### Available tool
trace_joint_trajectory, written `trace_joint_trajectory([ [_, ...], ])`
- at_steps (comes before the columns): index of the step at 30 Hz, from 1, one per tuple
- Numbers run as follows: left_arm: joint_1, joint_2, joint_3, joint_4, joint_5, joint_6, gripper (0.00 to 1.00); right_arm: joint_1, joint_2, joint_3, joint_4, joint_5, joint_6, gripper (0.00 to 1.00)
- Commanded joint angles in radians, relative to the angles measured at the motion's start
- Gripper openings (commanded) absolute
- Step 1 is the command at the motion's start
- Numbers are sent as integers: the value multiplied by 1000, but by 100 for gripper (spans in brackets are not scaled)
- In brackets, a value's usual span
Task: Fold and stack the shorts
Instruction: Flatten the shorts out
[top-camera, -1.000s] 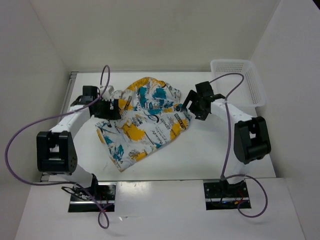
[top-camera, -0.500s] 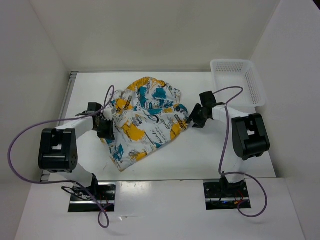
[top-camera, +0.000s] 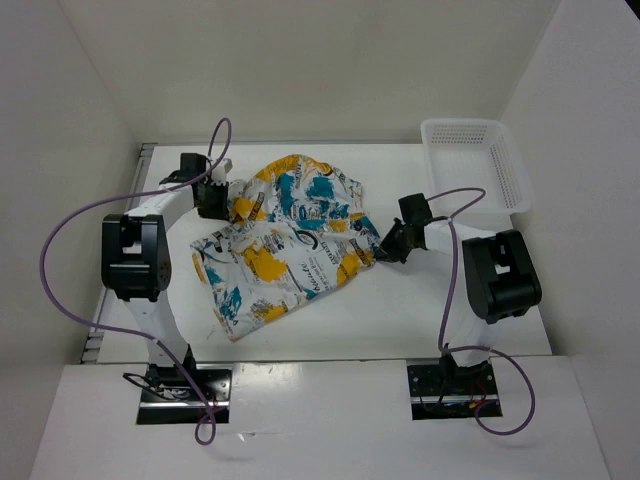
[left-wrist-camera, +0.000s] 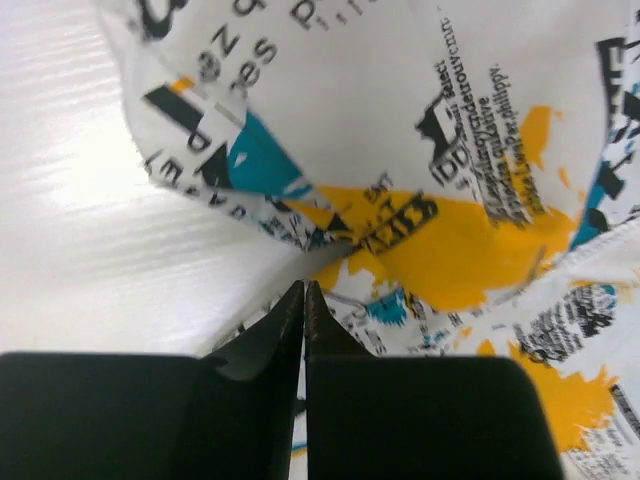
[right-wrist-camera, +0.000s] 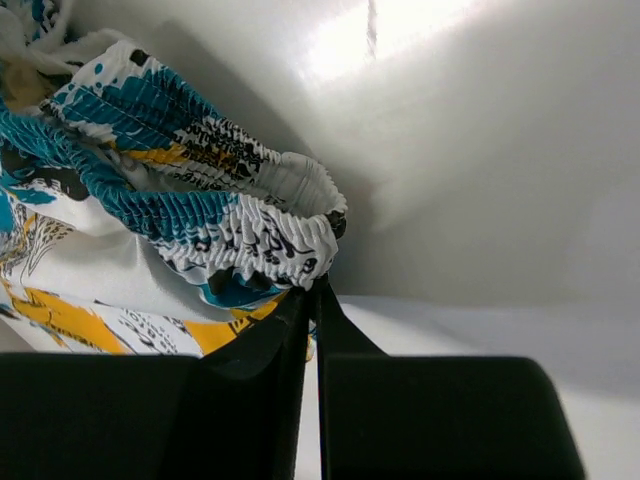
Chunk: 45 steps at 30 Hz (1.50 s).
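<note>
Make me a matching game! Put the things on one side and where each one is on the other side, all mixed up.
Things:
1 shorts
2 basket
3 left gripper
4 right gripper

Places:
A far right corner of the table
B pinching the shorts' stretchy waistband
C spread out in the middle of the table
D just above the shorts' far left edge

Pairs: 1-C, 2-A, 3-D, 4-B

White walls (top-camera: 300, 70) enclose a brightly lit, glossy white table (top-camera: 400, 310).
</note>
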Motion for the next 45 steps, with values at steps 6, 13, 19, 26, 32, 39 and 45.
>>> trace_joint_trajectory([
  [6, 32, -324, -293, -55, -15, 5, 86, 26, -178, -75, -14, 57, 26, 27],
  [13, 32, -529, -598, -33, -50, 5, 96, 26, -180, -46, -34, 59, 6, 49],
  [19, 57, -510, -649, 32, -55, 5, 89, 26, -159, -22, -34, 47, -14, 49],
  [26, 57, -427, -649, 114, -44, 5, 83, 26, -149, -1, -43, 56, -34, 49],
  [32, 57, -323, -551, 134, -53, 5, 14, 26, -149, -1, -43, 56, -34, 48],
  [39, 66, -104, -196, 125, -89, 5, 0, 26, -117, 41, -43, 47, -57, 48],
  [45, 92, -127, -57, 97, -64, 5, 83, 26, -109, 143, -84, 76, -76, 79],
])
